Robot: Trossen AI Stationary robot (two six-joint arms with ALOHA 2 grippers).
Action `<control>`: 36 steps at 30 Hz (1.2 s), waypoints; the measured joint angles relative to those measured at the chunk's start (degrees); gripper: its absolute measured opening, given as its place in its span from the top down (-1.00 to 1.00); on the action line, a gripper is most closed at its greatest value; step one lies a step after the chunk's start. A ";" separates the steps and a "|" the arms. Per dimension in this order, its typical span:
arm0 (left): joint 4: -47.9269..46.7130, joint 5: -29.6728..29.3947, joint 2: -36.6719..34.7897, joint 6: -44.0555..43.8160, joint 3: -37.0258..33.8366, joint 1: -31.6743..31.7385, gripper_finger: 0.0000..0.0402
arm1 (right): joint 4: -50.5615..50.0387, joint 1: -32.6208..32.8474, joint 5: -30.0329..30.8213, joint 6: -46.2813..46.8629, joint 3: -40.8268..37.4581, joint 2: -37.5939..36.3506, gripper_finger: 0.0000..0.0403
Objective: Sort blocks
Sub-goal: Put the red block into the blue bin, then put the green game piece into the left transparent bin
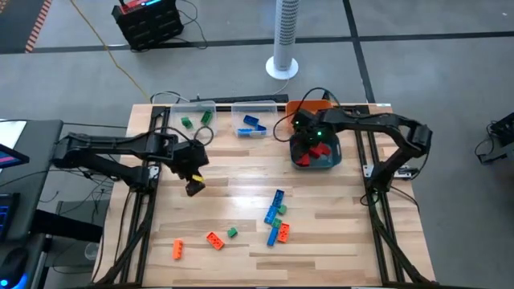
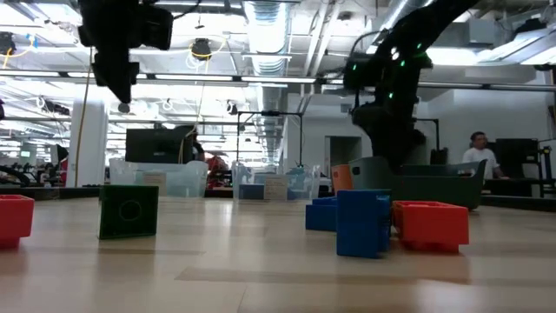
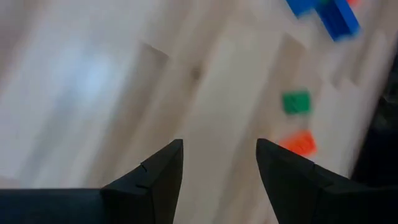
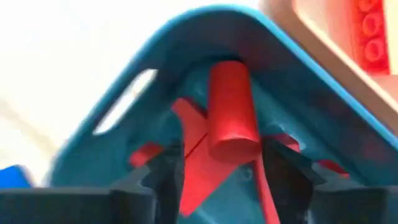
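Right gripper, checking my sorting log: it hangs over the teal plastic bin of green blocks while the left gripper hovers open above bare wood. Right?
One slip: the teal plastic bin under the right gripper holds red blocks, not green, as the right wrist view shows. The left gripper does hover open above bare wood.

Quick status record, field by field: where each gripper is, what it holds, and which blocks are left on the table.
left gripper: above bare table, left of centre, fingers open, empty
right gripper: over the teal bin, a red block between its open fingers; grip or release unclear
teal bin contents: red blocks
clear bins: green blocks in the left one, blue blocks in the right one
loose on table: blue, green and orange cluster; two orange blocks and a green block near the front left
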 joint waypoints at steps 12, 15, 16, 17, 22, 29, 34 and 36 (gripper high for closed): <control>9.69 4.97 9.74 -4.72 0.00 -7.70 0.02 | -0.09 2.45 11.11 7.31 0.02 -17.71 -0.10; 11.18 2.78 12.33 -9.74 0.00 -10.37 0.02 | -0.03 5.00 13.97 9.39 0.04 -20.15 -0.09; 11.92 2.10 13.07 -11.70 0.00 -11.41 0.02 | -0.03 6.04 14.47 9.74 0.04 -20.62 -0.09; 12.88 1.64 13.83 -13.72 0.00 -12.38 0.02 | 0.01 7.04 14.80 9.87 0.04 -20.94 -0.08; 21.87 -0.98 18.15 -25.56 0.00 -17.93 0.02 | -0.03 11.28 15.35 7.68 0.04 -21.28 -0.08; 26.62 -9.36 26.18 -41.04 2.70 -24.73 0.02 | 0.40 13.54 15.46 1.19 0.04 -21.30 -0.08; 16.27 -14.01 33.58 -41.80 11.86 -27.06 0.02 | 0.39 13.72 15.48 -1.88 0.04 -21.30 -0.08; 12.26 -14.53 36.87 -40.17 16.30 -27.58 0.02 | 0.37 13.72 15.46 -2.86 0.04 -21.30 -0.08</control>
